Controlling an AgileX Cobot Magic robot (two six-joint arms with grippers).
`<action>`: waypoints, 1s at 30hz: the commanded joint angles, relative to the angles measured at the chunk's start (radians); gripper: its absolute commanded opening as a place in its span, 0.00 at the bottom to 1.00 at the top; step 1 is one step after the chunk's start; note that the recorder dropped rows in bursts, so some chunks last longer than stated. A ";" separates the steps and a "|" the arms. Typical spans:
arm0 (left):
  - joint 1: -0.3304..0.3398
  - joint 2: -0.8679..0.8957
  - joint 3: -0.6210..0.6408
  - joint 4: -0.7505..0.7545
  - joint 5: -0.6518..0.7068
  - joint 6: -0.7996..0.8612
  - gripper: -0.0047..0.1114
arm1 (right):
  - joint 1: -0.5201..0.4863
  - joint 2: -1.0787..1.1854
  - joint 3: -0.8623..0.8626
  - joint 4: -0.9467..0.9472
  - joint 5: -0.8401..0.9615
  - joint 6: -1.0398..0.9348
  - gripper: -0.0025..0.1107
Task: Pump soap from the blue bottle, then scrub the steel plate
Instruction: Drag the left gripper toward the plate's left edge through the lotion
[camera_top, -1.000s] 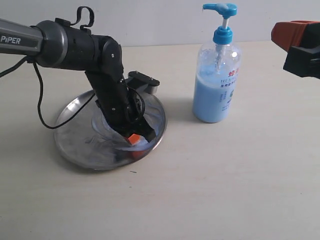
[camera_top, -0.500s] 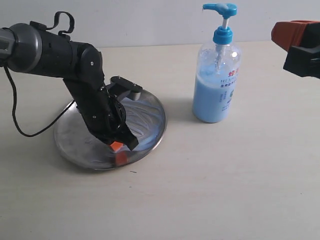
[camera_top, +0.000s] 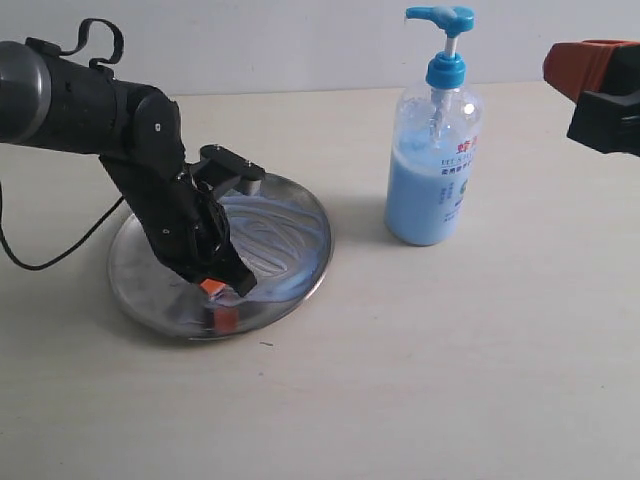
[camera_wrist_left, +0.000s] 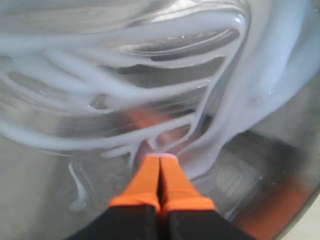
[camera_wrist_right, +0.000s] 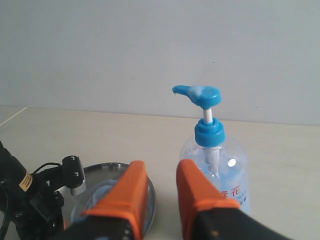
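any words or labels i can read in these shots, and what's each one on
"花" (likely): large red character on the bottle label, right wrist view; the character before it is cut off.
Blue print on the same label: too small and blurred to read.
Yellow sticker on the black arm: print too small to read.
No other text shows.
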 joint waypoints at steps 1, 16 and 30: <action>0.002 -0.056 0.002 -0.023 -0.020 0.010 0.04 | 0.000 -0.010 0.006 -0.003 -0.008 -0.004 0.23; 0.002 -0.129 0.002 -0.078 -0.075 0.018 0.04 | 0.000 -0.010 0.006 -0.003 -0.008 -0.004 0.23; 0.002 -0.239 0.165 -0.154 -0.254 0.018 0.04 | 0.000 -0.010 0.006 -0.003 -0.006 -0.004 0.23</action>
